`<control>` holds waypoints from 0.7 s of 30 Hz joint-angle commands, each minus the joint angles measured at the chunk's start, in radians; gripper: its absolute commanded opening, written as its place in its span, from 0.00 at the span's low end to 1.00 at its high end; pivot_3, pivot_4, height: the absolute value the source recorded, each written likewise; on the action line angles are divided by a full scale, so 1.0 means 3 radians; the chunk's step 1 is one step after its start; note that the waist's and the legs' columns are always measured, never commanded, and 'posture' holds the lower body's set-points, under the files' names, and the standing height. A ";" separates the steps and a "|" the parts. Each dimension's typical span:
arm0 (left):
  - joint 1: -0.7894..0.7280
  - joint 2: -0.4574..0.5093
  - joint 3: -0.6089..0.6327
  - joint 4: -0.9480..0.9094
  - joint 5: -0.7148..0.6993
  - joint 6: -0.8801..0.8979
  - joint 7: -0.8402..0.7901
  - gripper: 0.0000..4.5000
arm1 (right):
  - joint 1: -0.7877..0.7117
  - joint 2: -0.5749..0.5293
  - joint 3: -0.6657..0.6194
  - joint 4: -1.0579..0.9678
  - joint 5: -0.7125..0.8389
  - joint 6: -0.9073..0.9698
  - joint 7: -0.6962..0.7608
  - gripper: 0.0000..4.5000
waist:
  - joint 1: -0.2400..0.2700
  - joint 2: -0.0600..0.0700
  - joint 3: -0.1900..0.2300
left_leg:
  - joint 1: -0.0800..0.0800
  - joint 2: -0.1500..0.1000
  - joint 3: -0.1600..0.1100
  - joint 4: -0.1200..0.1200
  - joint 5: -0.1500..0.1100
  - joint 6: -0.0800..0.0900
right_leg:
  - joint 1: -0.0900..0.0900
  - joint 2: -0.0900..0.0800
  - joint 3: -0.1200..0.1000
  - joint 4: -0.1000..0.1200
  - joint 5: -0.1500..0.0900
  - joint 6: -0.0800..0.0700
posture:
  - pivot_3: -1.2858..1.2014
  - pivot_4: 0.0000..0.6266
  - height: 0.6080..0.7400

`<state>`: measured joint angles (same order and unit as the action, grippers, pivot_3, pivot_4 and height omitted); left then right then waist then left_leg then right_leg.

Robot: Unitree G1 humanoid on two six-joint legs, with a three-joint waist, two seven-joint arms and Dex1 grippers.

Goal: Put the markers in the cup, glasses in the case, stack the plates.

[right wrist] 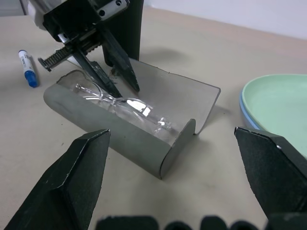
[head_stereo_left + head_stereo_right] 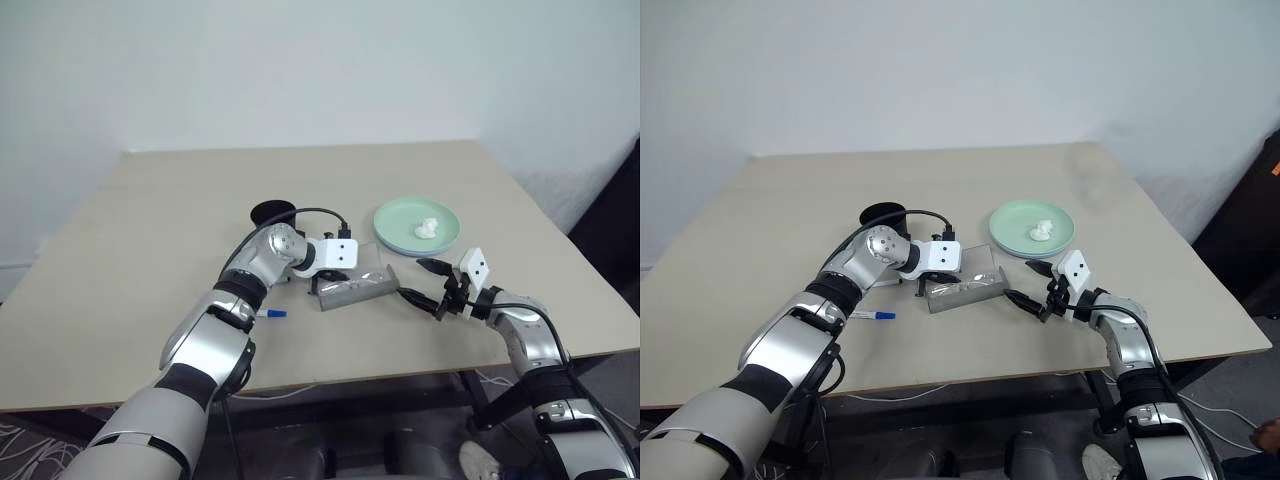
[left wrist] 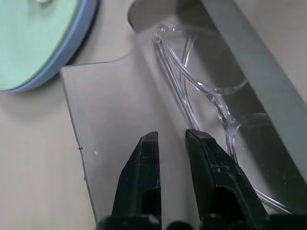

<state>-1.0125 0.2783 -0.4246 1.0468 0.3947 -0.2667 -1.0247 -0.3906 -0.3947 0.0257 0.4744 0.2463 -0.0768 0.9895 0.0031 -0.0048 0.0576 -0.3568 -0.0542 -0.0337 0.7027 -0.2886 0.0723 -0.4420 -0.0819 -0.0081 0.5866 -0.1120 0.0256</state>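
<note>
Writing or branding is not showing legibly on anything in view. Nearest the robot, the right gripper (image 2: 432, 288) is hovering just above the beige tabletop (image 2: 150, 230) with its two black fingers (image 1: 72, 179) spread wide, holding nothing and facing the open end of the grey rectangular hinged case (image 1: 120, 132). A white-barrelled marker with a blue cap (image 2: 270, 314) is lying flat on the table beside the left forearm. The case is standing open, lid (image 3: 120, 129) raised, and the clear-framed eyeglasses (image 3: 211, 105) are lying inside its tray. The left gripper (image 3: 170, 139) is pointing down into the case from the far side, its fingers nearly pressed together with a narrow gap, pinching nothing, their tips sitting over the inside of the lid just beside the glasses. Beyond the case, the mint green plate (image 2: 410, 222) is resting stacked on the light blue plate (image 3: 72, 52), carrying a small white lump (image 2: 427, 229). The black tapered cup (image 2: 272, 213) is standing behind the left wrist.
</note>
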 commanded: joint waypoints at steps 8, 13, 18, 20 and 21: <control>0.0049 0.0023 -0.0156 -0.0084 0.0148 -0.0080 0.0157 0.20 | -0.0064 0.0012 -0.0033 -0.0133 0.0009 -0.0047 -0.0028 1.00 | -0.0002 0.0000 0.0000 | 0.0001 0.0000 0.0000 -0.0001 0.0000 0.0000 | 0.0000 0.0000 0.0000 0.0000 0.0000 0.0000 | 0.52 0.00 0.91; -0.0136 -0.0056 0.0154 -0.0117 -0.0193 0.0100 0.0122 0.20 | -0.0072 0.0016 -0.0026 -0.0138 0.0006 -0.0037 -0.0023 1.00 | 0.0003 0.0000 0.0000 | 0.0000 0.0000 -0.0001 -0.0001 0.0000 0.0000 | -0.0001 0.0000 0.0000 0.0000 0.0000 0.0000 | 0.52 0.00 0.91; -0.0361 -0.0091 0.0432 -0.0121 -0.0475 0.0259 0.0098 0.20 | -0.0097 0.0022 -0.0018 -0.0131 0.0003 -0.0024 -0.0022 1.00 | 0.0001 -0.0001 0.0001 | -0.0002 0.0000 -0.0001 0.0001 0.0000 0.0001 | -0.0001 0.0000 0.0000 0.0000 0.0000 0.0000 | 0.52 0.00 0.91; -0.0461 -0.0104 0.0540 -0.0110 -0.0593 0.0319 0.0078 0.20 | -0.0107 0.0025 -0.0016 -0.0126 0.0002 -0.0021 -0.0021 1.00 | 0.0001 -0.0001 0.0000 | -0.0002 0.0000 -0.0001 0.0001 0.0000 0.0001 | -0.0001 0.0000 0.0000 0.0000 0.0000 0.0000 | 0.52 0.00 0.91; -0.0525 -0.0102 0.0582 -0.0072 -0.0618 0.0335 0.0136 0.20 | -0.0111 0.0026 -0.0016 -0.0124 0.0001 -0.0020 -0.0022 1.00 | 0.0001 -0.0001 0.0000 | -0.0001 -0.0001 -0.0001 0.0001 0.0000 0.0000 | -0.0001 0.0000 0.0000 0.0000 0.0000 0.0000 | 0.52 0.00 0.91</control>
<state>-1.1251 0.2509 -0.2865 1.0367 0.2466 -0.1749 -0.9971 -0.3906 -0.3864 0.0293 0.4666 0.2393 -0.0755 0.9837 0.0032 -0.0050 0.0577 -0.3572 -0.0544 -0.0339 0.7028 -0.2886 0.0724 -0.4422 -0.0819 -0.0082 0.5864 -0.1120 0.0257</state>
